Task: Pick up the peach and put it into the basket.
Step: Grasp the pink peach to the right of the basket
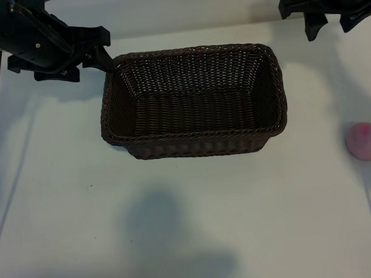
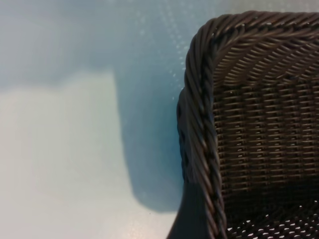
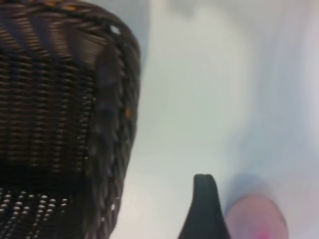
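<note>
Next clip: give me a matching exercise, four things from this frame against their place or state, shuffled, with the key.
Things:
1. peach
2. basket
3. left gripper
4. right gripper

Places or states:
A. open, at the basket's far left corner
B. on the table near the right edge, outside the basket
C. mid-table, nothing inside
D. open, at the far right, above and apart from the peach

Pairs: 1-B, 2-C, 3-A, 4-D

White table (image 1: 197, 221) with basket (image 1: 197, 147) and, well apart, peach (image 1: 366, 141).
</note>
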{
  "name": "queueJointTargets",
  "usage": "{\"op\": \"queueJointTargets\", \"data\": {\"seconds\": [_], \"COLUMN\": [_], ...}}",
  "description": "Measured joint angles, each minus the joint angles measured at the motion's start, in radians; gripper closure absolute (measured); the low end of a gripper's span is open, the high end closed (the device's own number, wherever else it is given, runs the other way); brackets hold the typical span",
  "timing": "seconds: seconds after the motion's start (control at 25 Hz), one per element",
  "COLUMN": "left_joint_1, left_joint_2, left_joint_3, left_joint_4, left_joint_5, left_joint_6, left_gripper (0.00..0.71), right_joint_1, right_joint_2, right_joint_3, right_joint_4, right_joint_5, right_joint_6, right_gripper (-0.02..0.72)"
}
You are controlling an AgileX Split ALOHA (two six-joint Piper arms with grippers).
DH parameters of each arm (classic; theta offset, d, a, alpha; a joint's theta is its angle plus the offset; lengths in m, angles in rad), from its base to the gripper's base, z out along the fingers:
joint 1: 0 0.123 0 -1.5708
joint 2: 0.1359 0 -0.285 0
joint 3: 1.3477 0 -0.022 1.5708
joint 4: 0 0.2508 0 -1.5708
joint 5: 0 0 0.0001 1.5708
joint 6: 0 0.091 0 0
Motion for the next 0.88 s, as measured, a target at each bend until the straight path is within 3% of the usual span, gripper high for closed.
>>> {"op": "queueJointTargets", "data": {"seconds": [0.32,0.64,0.88], "left_joint_1": [0.000,0.000,0.000], "left_joint_2": [0.000,0.000,0.000], "left_joint_3": [0.000,0.000,0.000], "left_joint_4": [0.009,0.010,0.018], "left_joint_5": [-0.020,-0.030,-0.032], "left_joint_6": [0.001,0.005,0.007], "left_gripper": [0.120,0.121,0.121], "right_joint_1": [-0.065,-0.082,-0.099], "right_joint_2": [-0.007,-0.091,-0.103], "right_joint_3": [0.178,0.481,0.606], "right_joint_4": [-0.002,0.000,-0.037], "right_joint_5": [-0.044,-0.258,-0.339], "right_joint_6": [0.015,0.045,0.099], "right_gripper": [0.164,0.164,0.164]}}
